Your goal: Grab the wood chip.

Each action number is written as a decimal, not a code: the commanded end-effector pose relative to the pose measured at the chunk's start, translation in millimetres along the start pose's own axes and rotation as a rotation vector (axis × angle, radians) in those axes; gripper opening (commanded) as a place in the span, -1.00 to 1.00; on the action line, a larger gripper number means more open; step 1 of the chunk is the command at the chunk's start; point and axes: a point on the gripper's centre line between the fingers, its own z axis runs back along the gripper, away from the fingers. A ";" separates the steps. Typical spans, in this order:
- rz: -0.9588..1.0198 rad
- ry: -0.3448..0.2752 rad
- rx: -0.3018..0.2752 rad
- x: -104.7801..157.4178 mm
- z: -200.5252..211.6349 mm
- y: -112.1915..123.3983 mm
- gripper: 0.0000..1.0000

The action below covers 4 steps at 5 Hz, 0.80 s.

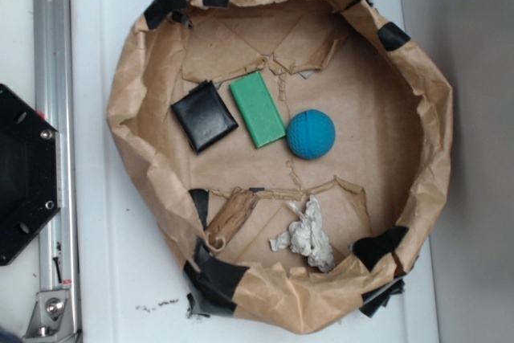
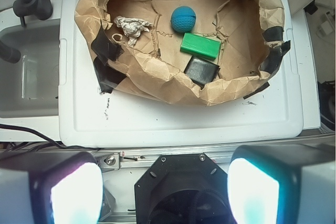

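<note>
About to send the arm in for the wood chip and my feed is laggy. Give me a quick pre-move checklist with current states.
1. Wood chip located: ok in the exterior view, lying by the paper wall at the lower left of the nest.
2. Chip seen by wrist camera: not ok, the near paper wall hides it.
3. Nothing on top of the chip: ok.
4. Space around it: cannot tell; the wall and black tape sit close, the white paper wad lies apart.
5. Fingers open: ok, wide apart and empty.
6. Arm position: not ok, the gripper is outside the nest.
</note>
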 end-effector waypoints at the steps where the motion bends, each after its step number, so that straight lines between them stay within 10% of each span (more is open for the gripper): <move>1: 0.000 0.000 0.000 0.0 0.0 0.0 1.00; 2: 0.229 -0.045 -0.133 51.4 5.2 12.1 1.00; 4: 0.653 0.020 -0.037 120.4 -48.4 34.5 1.00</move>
